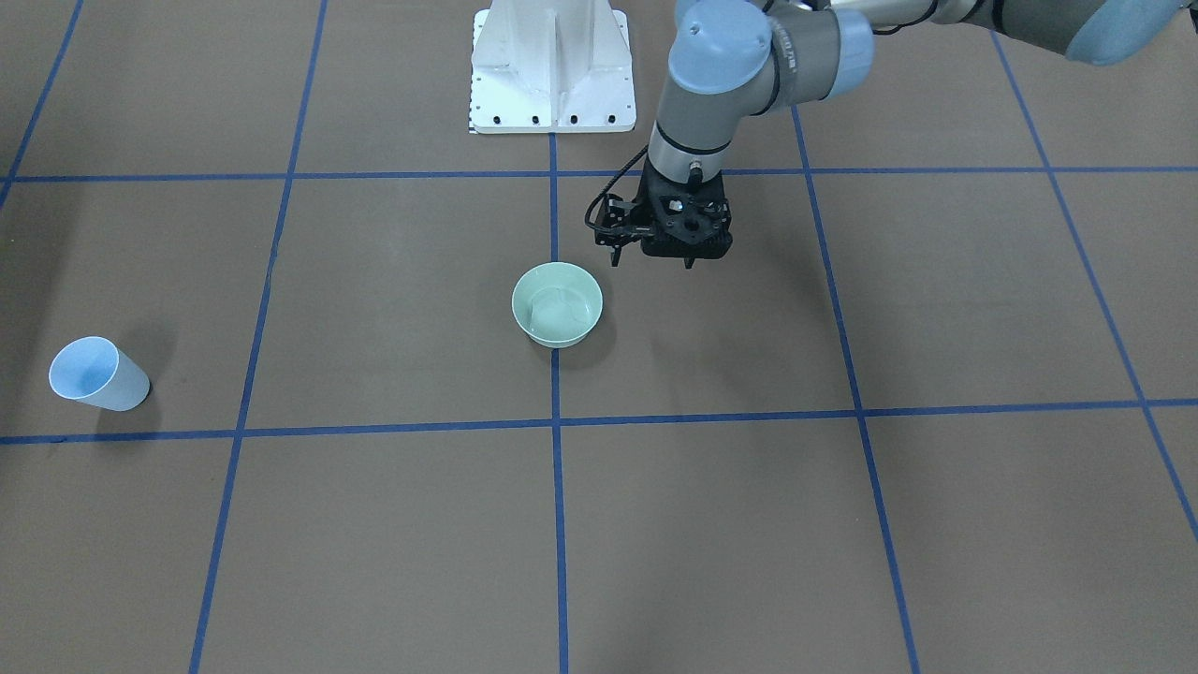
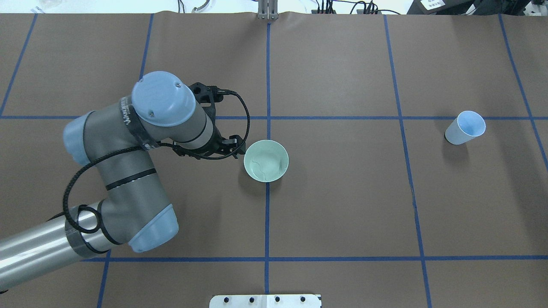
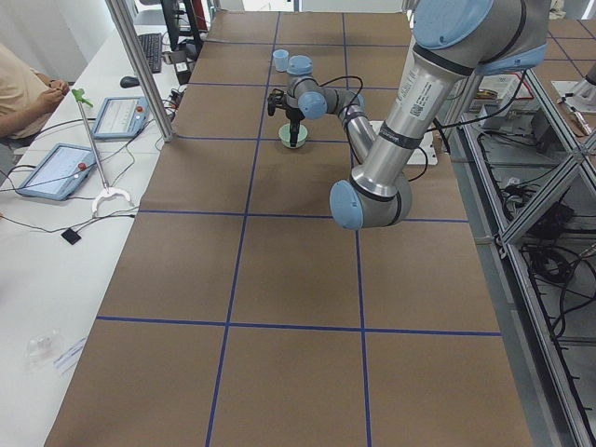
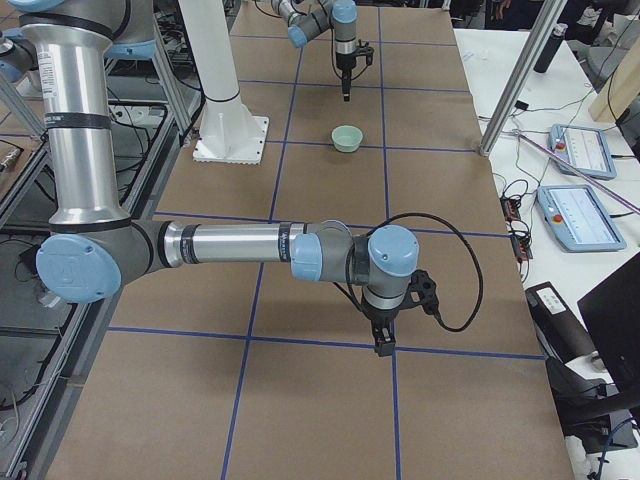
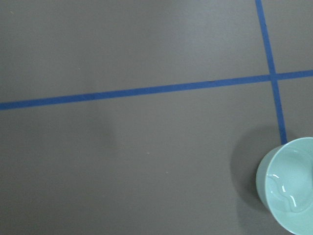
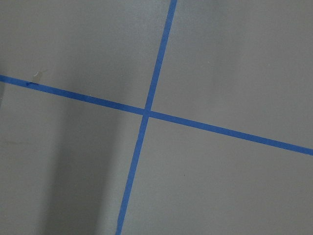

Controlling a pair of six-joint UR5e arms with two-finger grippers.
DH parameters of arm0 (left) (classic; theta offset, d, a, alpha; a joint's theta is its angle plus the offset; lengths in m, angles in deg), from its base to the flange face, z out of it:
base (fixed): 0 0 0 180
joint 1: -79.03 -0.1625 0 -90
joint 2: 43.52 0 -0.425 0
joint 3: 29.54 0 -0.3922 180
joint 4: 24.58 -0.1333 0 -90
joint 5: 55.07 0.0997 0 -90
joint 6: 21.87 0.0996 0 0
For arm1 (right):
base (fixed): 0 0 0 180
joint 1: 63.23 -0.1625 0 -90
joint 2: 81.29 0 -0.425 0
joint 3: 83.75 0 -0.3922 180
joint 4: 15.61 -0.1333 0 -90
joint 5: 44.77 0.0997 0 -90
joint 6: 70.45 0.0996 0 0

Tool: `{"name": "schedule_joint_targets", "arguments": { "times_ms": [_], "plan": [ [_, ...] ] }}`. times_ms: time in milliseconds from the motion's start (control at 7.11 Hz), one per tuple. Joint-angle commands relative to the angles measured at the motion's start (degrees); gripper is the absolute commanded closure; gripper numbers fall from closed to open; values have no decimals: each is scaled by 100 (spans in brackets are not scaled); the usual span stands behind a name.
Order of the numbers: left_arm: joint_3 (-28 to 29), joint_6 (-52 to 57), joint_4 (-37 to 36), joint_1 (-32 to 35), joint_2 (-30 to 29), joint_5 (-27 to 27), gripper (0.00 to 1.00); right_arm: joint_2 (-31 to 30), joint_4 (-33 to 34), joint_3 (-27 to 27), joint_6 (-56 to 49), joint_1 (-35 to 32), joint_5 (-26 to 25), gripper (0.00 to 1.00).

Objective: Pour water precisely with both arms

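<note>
A mint-green bowl point(image 1: 557, 304) with water in it stands at the table's middle; it also shows in the overhead view point(image 2: 266, 161) and the left wrist view point(image 5: 291, 188). My left gripper point(image 1: 690, 264) hangs pointing down just beside the bowl on my left, above the table. Its fingers are open and hold nothing. A light blue cup point(image 1: 98, 374) stands upright far off on my right side point(image 2: 464, 127). My right gripper point(image 4: 384, 345) shows only in the exterior right view, low over bare table far from cup and bowl; I cannot tell whether it is open.
The white pedestal base point(image 1: 552, 70) stands at the robot's edge of the table. Blue tape lines point(image 6: 145, 112) grid the brown mat. Tablets point(image 4: 582, 150) lie on the side bench, and a person point(image 3: 23, 93) sits beyond it.
</note>
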Motion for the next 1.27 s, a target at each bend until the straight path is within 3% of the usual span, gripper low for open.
{"name": "schedule_joint_targets", "arguments": {
  "times_ms": [0,281,422,563,703,844,1125],
  "plan": [
    [839,-309,772,-137,-159,31,5,-9,0,-10,1,0,-3,0],
    [974,-405,828,-215,-370,57,12,-18,0,-10,-8,0,-3,0],
    [1000,-424,863,-277,-388,187,24,-9,0,-10,1,0,6,0],
    [1036,-406,864,-330,-397,197,48,-9,0,-10,1,0,-3,0],
    [1045,-397,872,-330,-405,198,62,-9,0,-19,1,0,6,0],
    [1053,-389,872,-330,-406,198,68,-9,0,-19,1,0,-3,0],
    [1238,-380,864,-330,-598,198,100,-9,0,-28,1,0,-3,0]
  ]
}}
